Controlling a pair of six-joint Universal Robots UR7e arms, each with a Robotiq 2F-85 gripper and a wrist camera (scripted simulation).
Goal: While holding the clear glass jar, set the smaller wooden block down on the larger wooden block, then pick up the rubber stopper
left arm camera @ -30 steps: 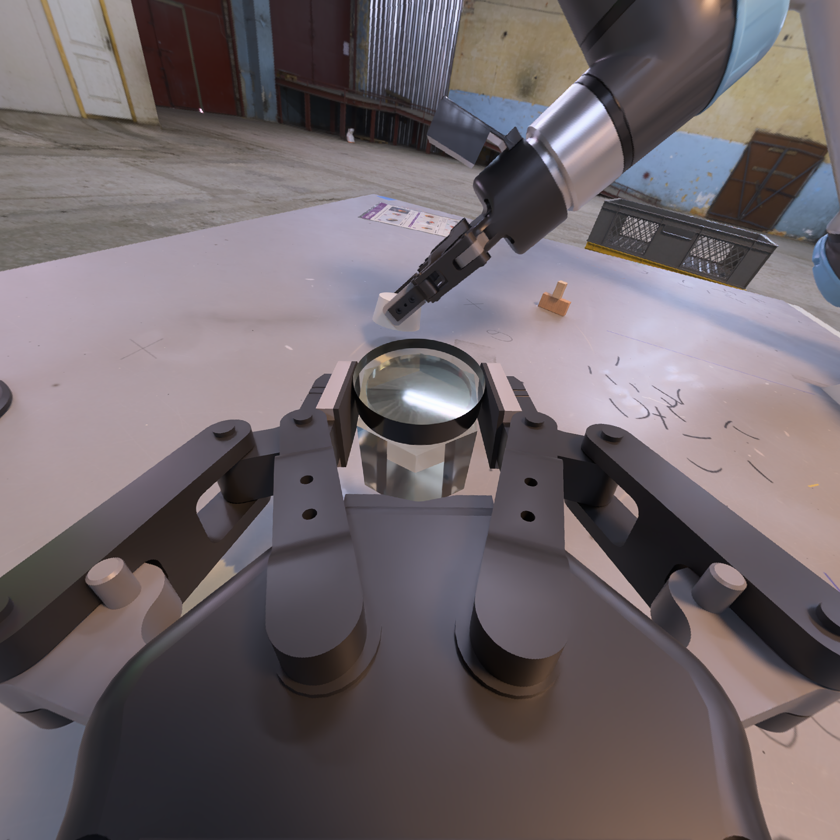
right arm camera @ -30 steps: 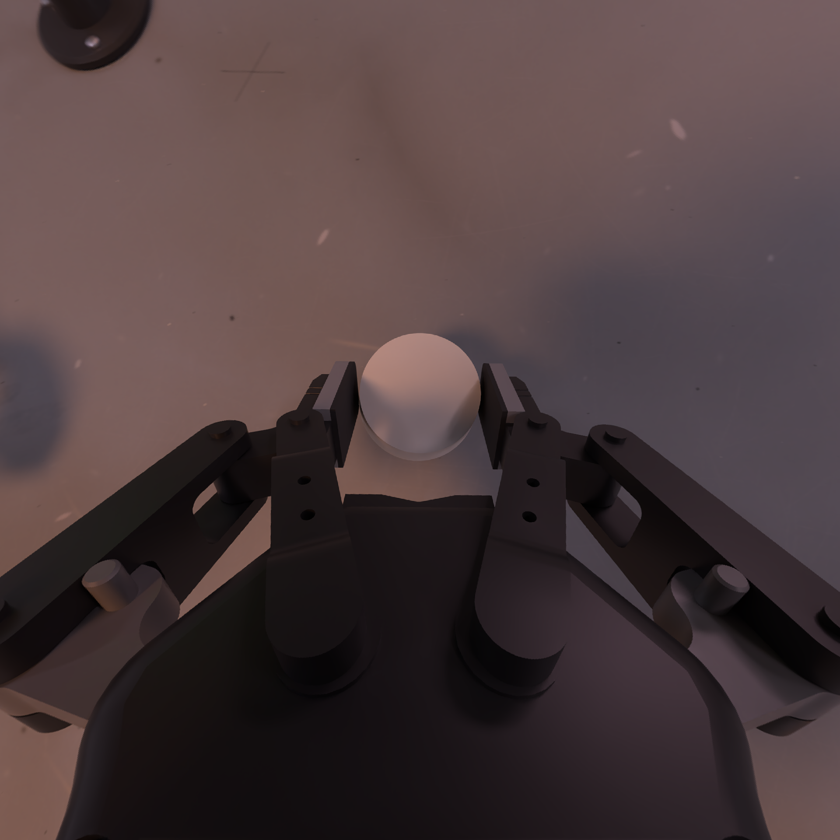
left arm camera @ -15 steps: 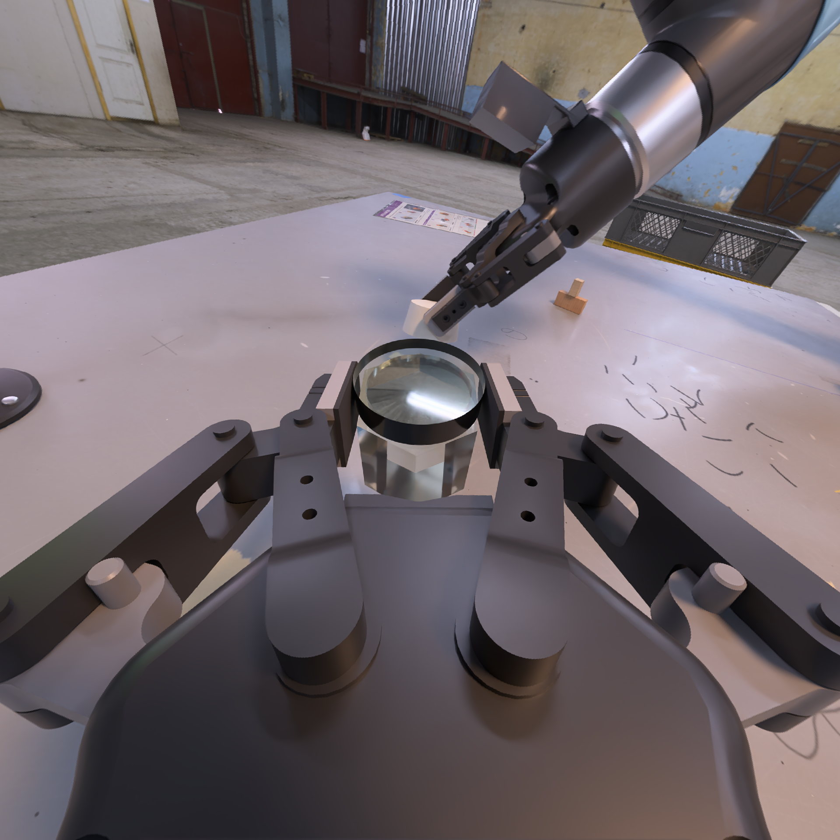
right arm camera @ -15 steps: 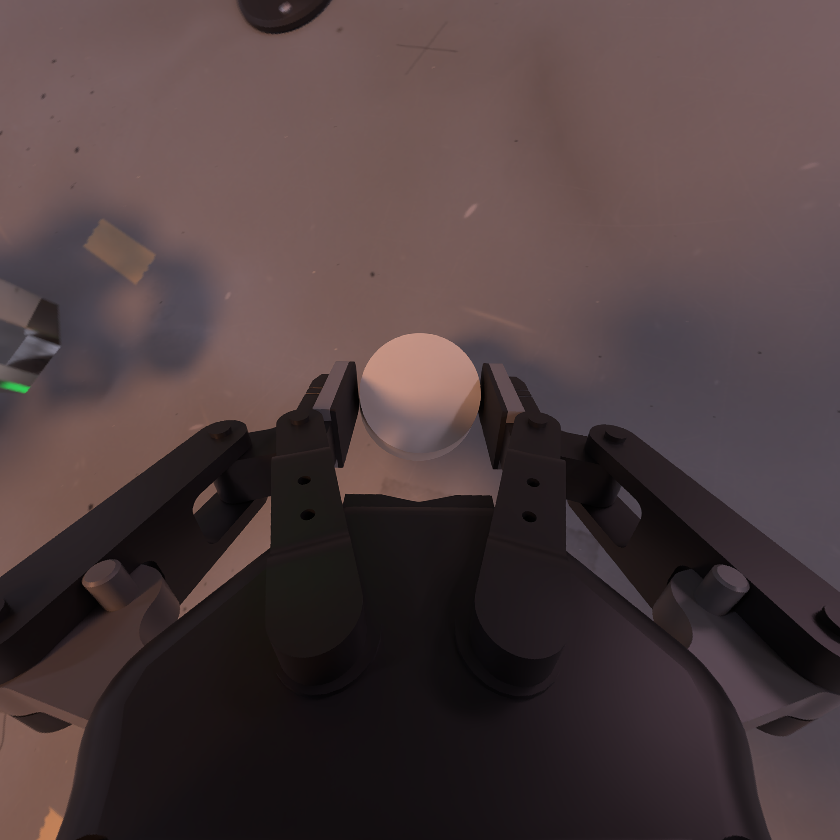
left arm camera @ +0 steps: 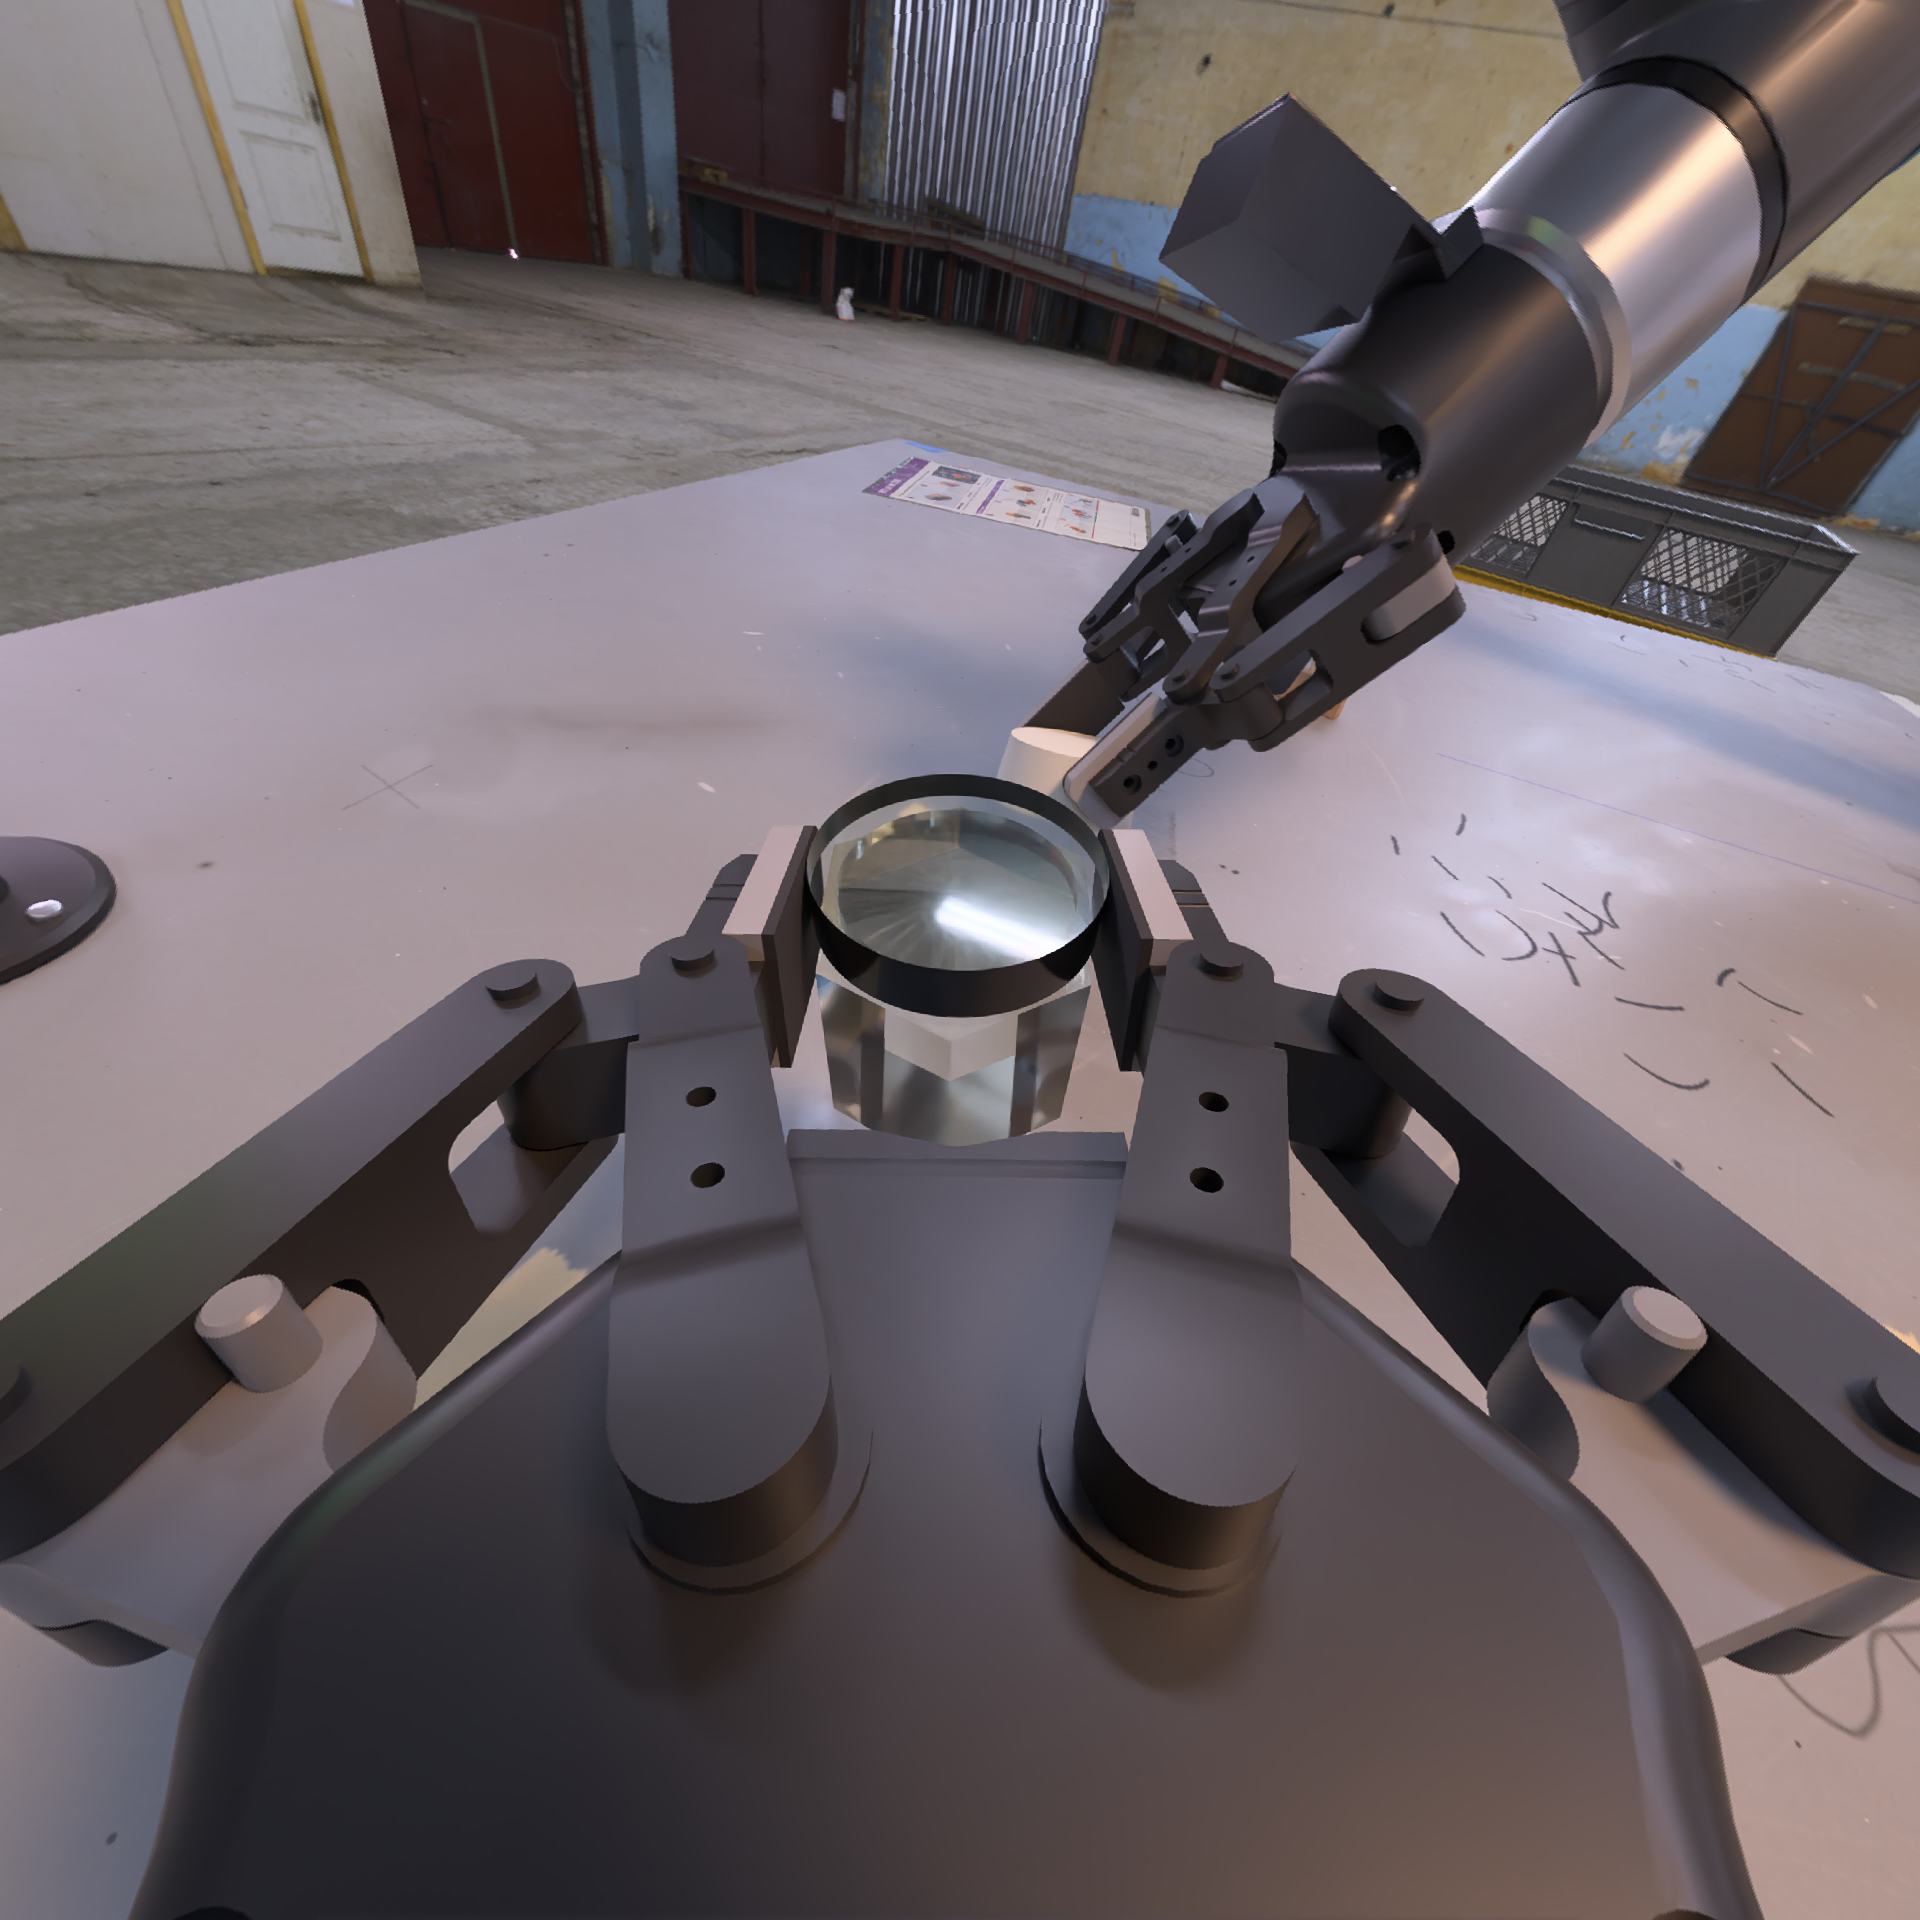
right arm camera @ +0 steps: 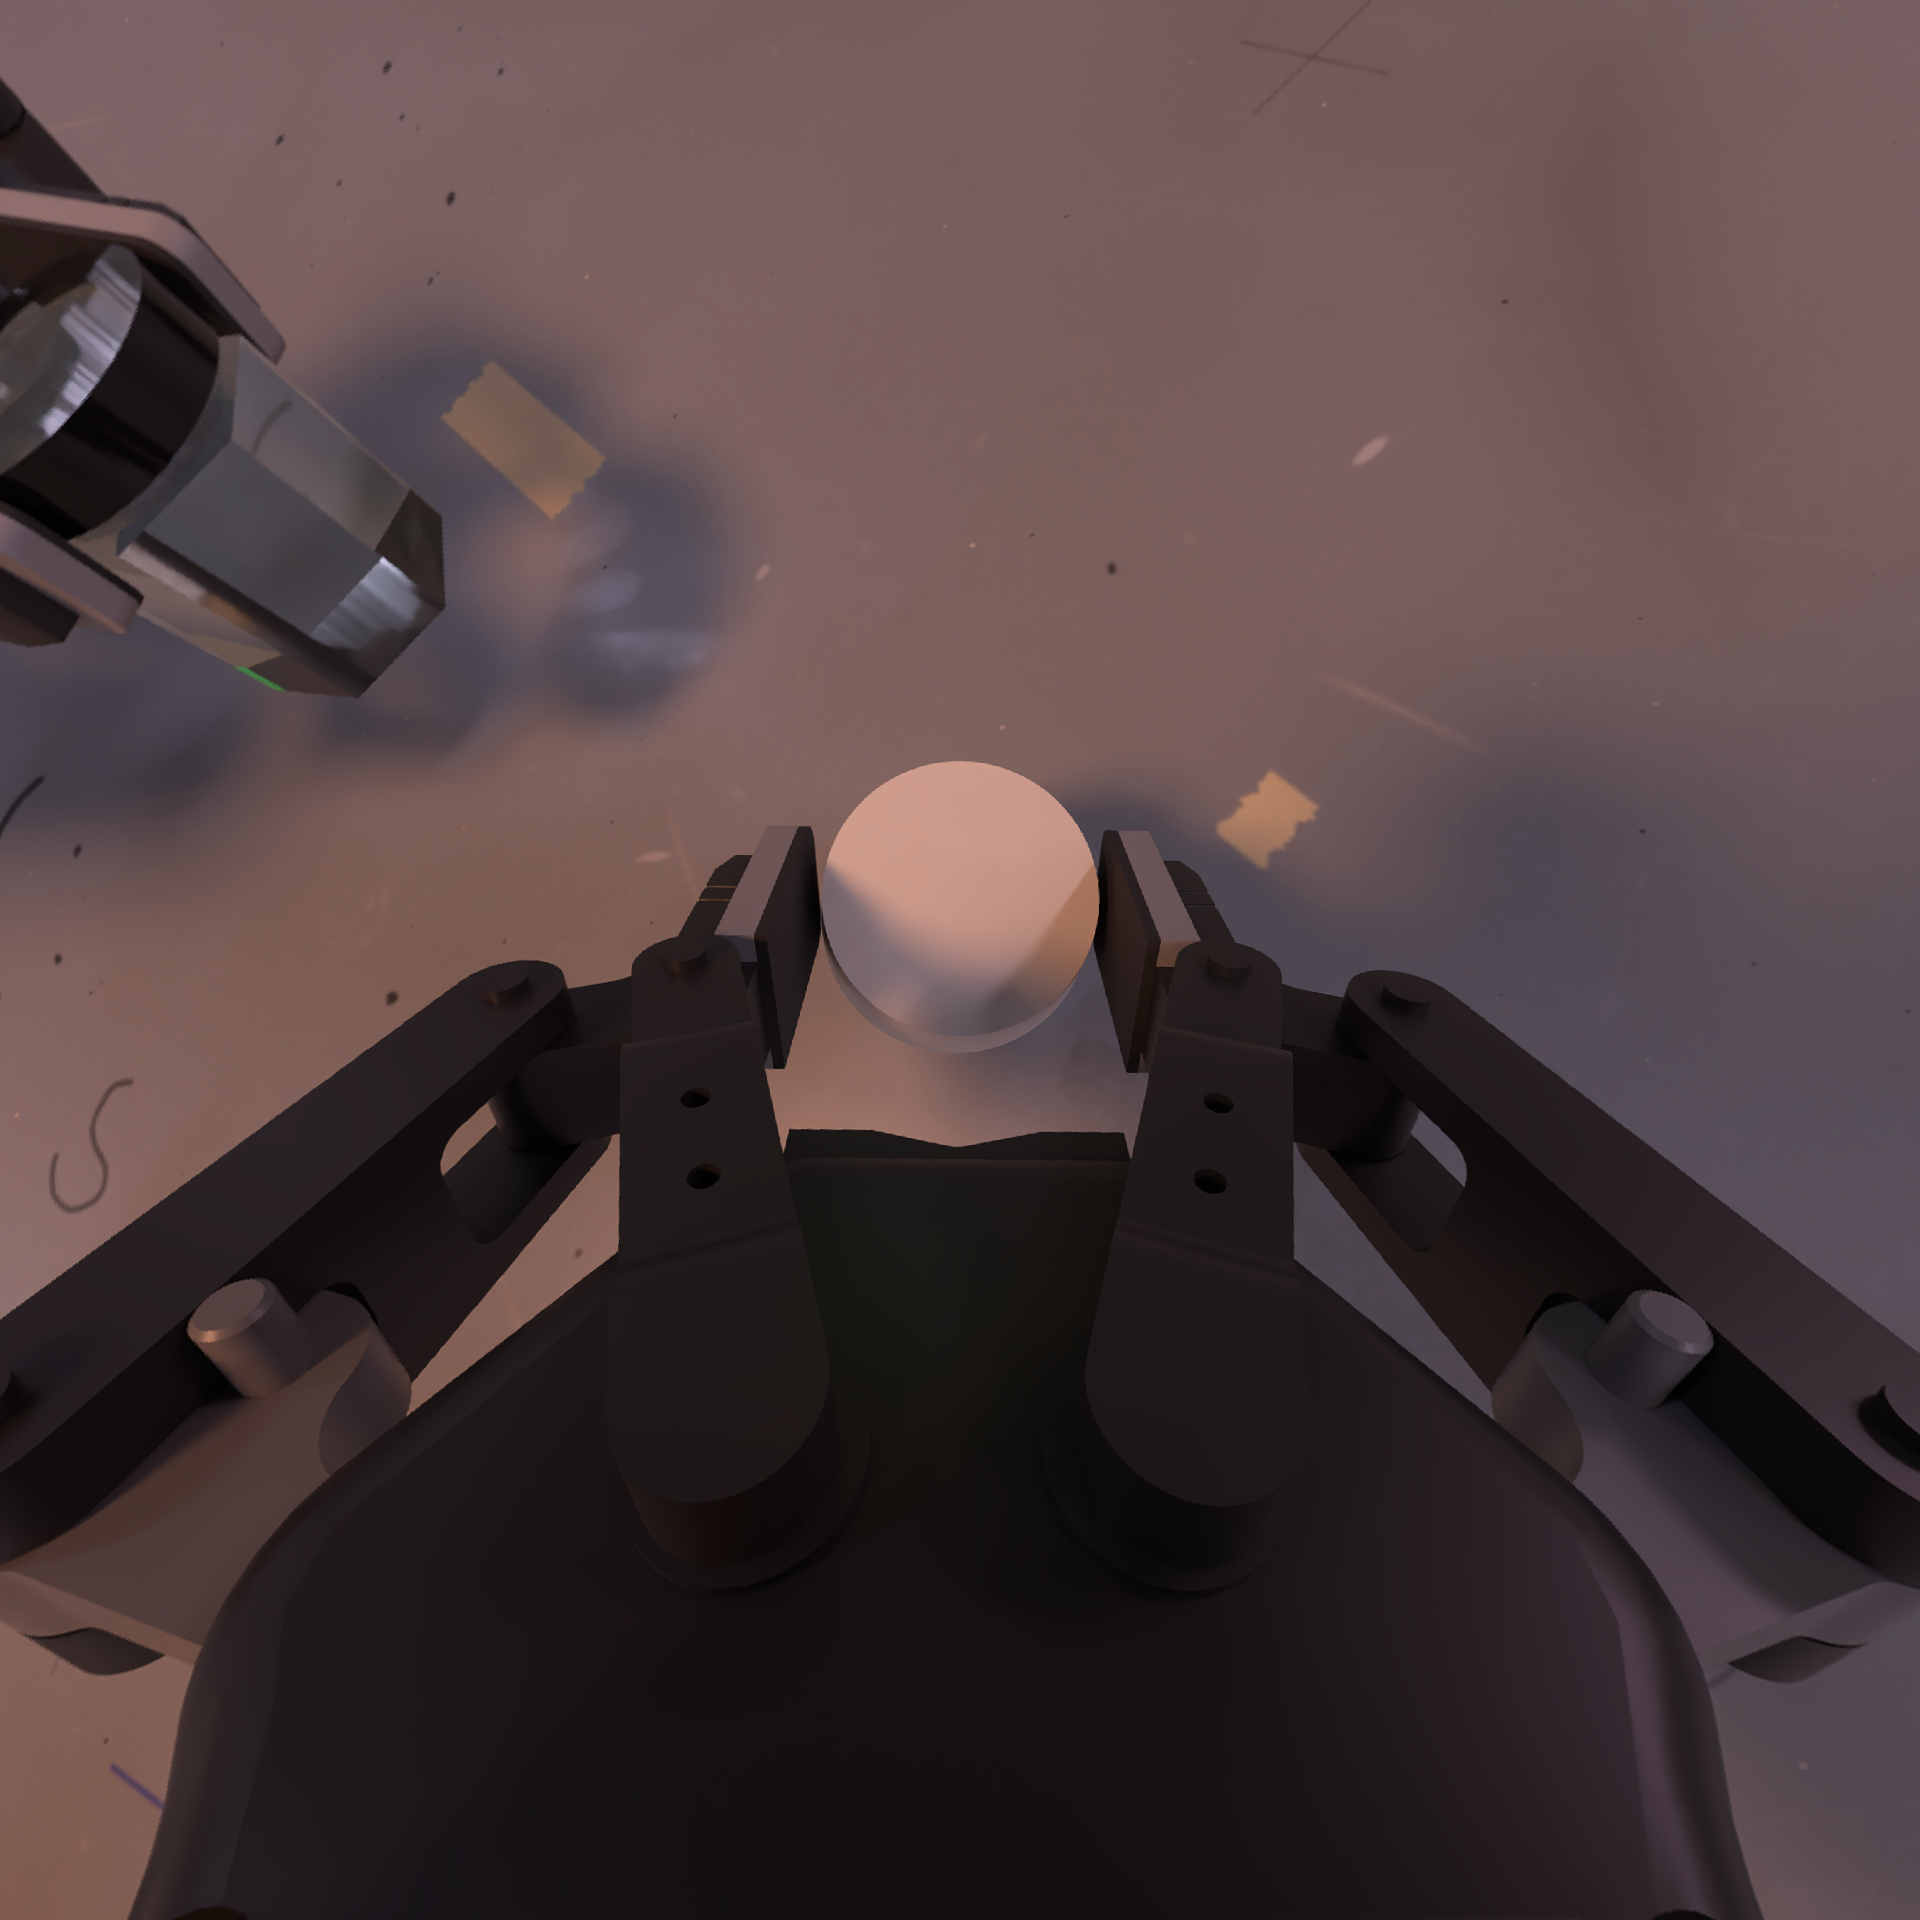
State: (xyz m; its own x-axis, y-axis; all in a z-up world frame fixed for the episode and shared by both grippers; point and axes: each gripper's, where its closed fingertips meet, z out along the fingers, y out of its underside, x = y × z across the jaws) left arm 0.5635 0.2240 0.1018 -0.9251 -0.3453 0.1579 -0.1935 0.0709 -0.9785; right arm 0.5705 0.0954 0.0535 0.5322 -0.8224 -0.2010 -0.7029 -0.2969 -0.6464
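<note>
My left gripper [left arm camera: 956, 920] is shut on the clear glass jar [left arm camera: 935, 1081], gripping it at its black ring and holding it above the grey table [left arm camera: 520, 727]. My right gripper [right arm camera: 961, 920] is shut on the white rubber stopper [right arm camera: 961, 862] and holds it clear of the table; its shadow falls to the right. In the left wrist view the right gripper [left arm camera: 1081, 774] and the stopper [left arm camera: 1039, 753] are just beyond the jar. The jar [right arm camera: 260, 540] shows at the upper left of the right wrist view. The right gripper hides the wooden blocks except for a sliver [left arm camera: 1335, 712].
A black round disc [left arm camera: 42, 909] sits at the table's left. A printed sheet [left arm camera: 1008, 499] lies at the far edge. A dark crate [left arm camera: 1662, 561] stands beyond the table. Pen scribbles [left arm camera: 1538, 935] mark the right side. Two tan tape bits [right arm camera: 525, 436] [right arm camera: 1268, 816] lie under the right gripper.
My right gripper has carried the stopper rightward in the left wrist view and now covers the wooden blocks. The jar and left gripper have come into the right wrist view.
</note>
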